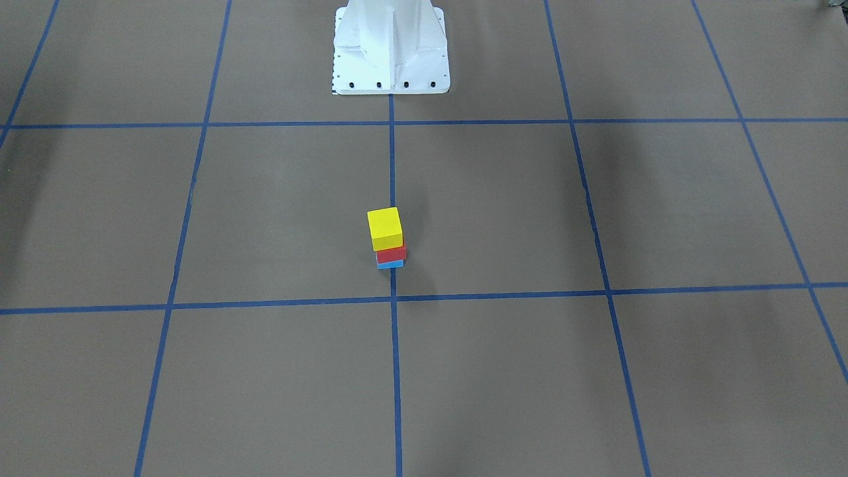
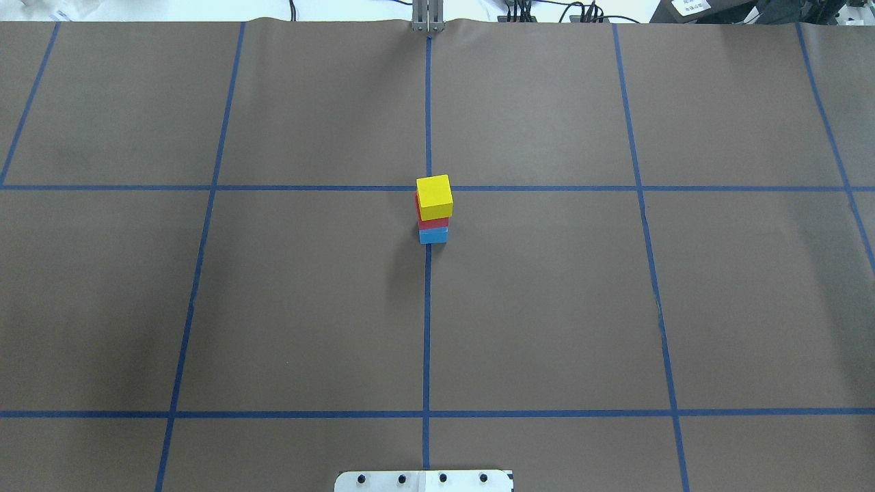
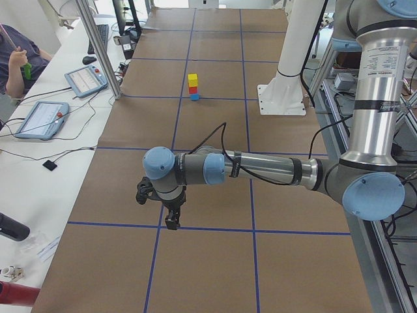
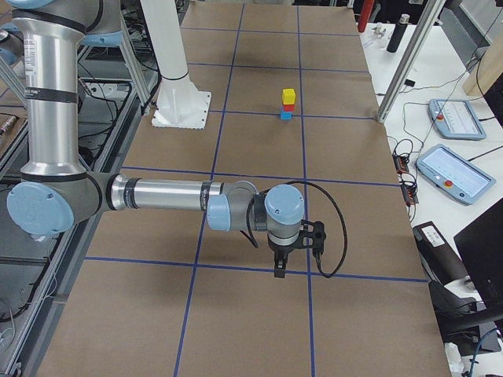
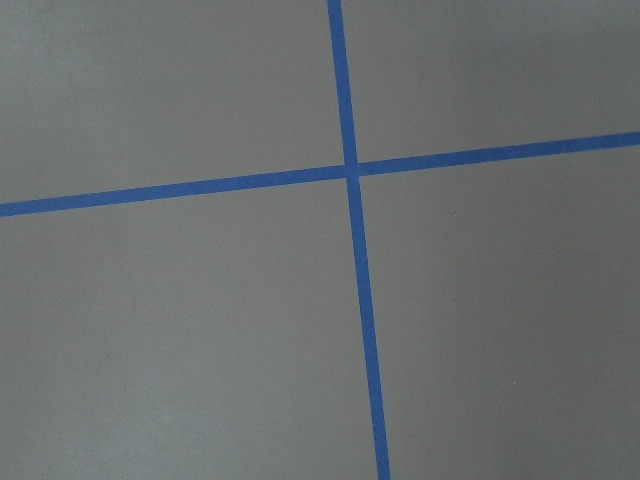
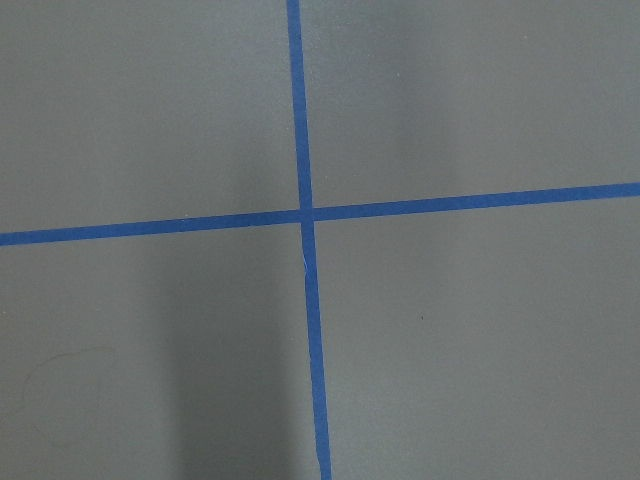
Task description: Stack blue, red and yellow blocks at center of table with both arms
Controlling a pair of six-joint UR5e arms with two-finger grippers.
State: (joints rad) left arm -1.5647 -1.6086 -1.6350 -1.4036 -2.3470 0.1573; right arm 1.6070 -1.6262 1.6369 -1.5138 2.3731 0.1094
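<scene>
A yellow block [image 1: 385, 228] sits on a red block [image 1: 391, 253], which sits on a blue block [image 1: 391, 264], as one stack on the centre tape line of the table. The stack also shows in the overhead view [image 2: 435, 196]. My left gripper [image 3: 171, 222] hangs high over a tape crossing at the table's left end, far from the stack. My right gripper [image 4: 279, 271] hangs the same way at the right end. I cannot tell whether either is open or shut. Both wrist views show only brown table and blue tape.
The white robot pedestal [image 1: 391, 46] stands behind the stack. Tablets [image 3: 40, 119] and cables lie on a side bench past the table's far edge, with an aluminium post [image 3: 98, 49] and a seated operator [image 3: 13, 59] there.
</scene>
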